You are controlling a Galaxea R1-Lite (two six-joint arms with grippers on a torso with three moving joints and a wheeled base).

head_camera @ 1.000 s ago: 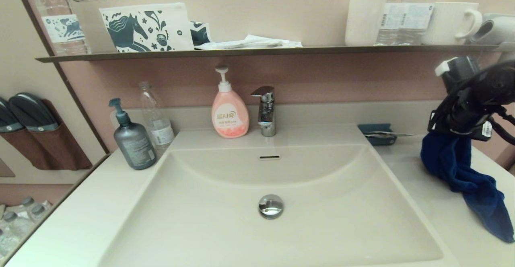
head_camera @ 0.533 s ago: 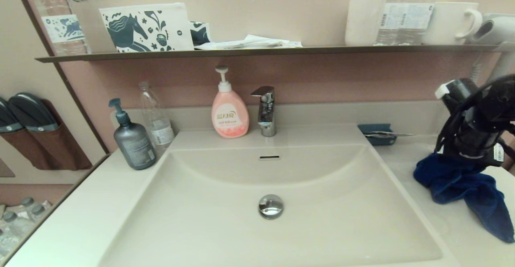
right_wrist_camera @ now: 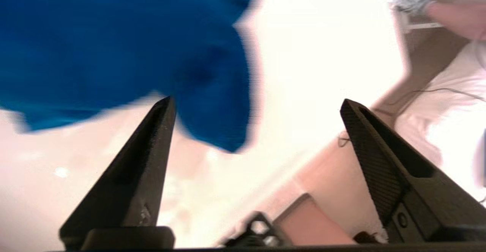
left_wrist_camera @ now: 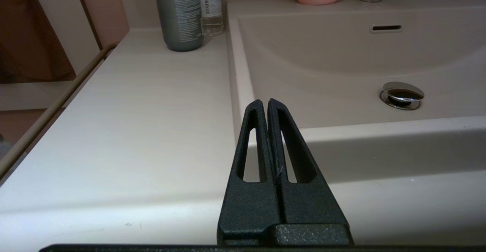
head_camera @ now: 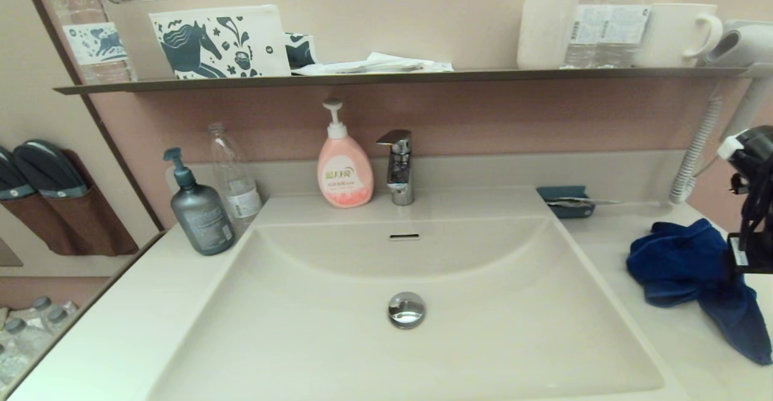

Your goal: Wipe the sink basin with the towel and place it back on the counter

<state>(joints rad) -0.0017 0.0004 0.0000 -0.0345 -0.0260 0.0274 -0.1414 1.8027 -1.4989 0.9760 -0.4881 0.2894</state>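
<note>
The royal-blue towel lies crumpled on the counter to the right of the sink basin, one end trailing toward the front right. In the right wrist view the towel lies beyond my right gripper, which is open and holds nothing. Only that arm's wrist shows at the far right edge of the head view, above and right of the towel. My left gripper is shut and empty, parked low before the counter's front left, by the basin's near left corner. The chrome drain plug sits mid-basin.
At the back stand a grey pump bottle, a clear bottle, a pink soap pump and the faucet. A small teal tray sits behind the towel. A dark shelf with cups hangs above; a coiled dryer cord hangs at right.
The right gripper lowered the towel onto the counter, let go of it and pulled away to the right. The towel now lies in a heap. The left arm stayed still.
</note>
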